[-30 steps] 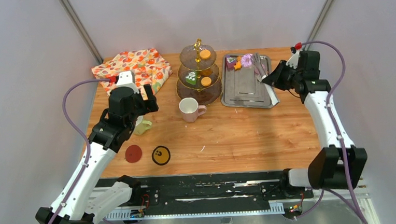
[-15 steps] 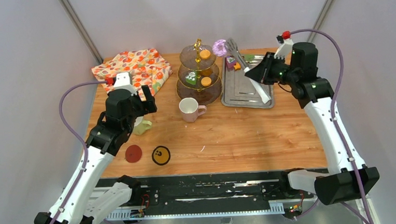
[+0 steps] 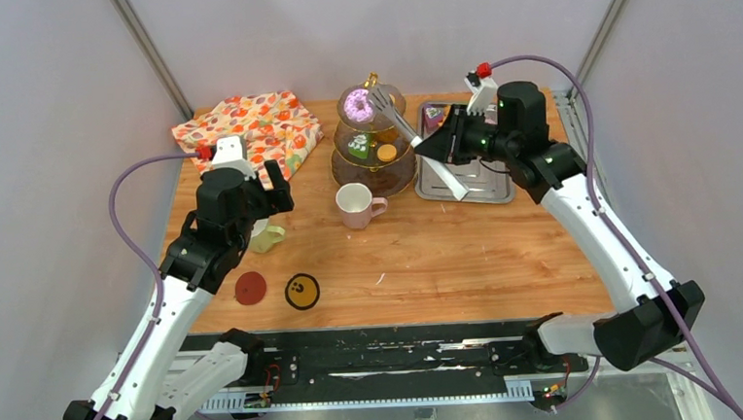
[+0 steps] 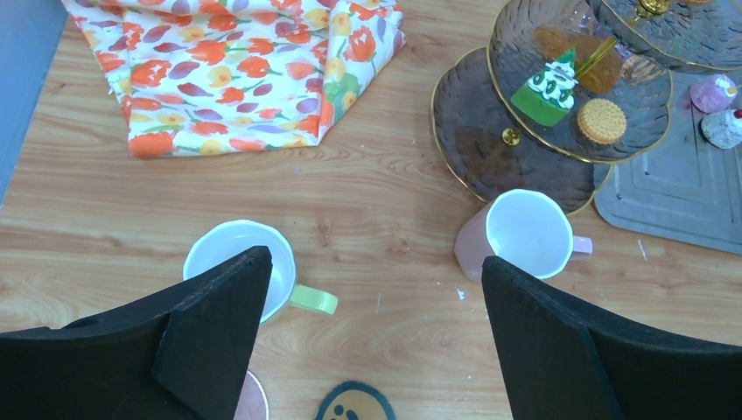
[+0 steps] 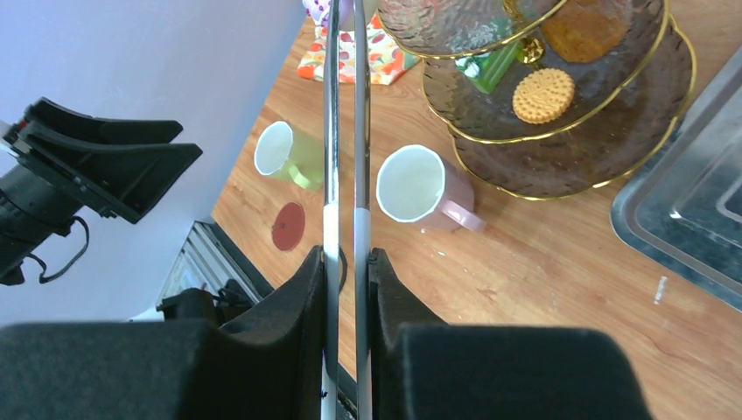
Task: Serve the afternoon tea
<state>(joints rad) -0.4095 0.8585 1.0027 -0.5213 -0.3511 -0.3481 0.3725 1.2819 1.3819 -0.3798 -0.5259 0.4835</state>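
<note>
Pinching long steel tongs [image 5: 332, 131], my right claw [image 5: 348, 267] holds the purple ring doughnut [image 3: 357, 105] directly over the top of the brown-glass three-tier stand [image 5: 604, 140].

Even, bright light from above is washing my table [image 3: 468, 253] with only soft shadows — my left fingers [image 4: 219, 350] are looming dark and slightly blurred, and the tongs [image 5: 331, 105] are glinting.

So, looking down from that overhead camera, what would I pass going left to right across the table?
Round red coaster → round black coaster with a yellow face → brown-glass three-tier stand → flat steel tray.
</note>
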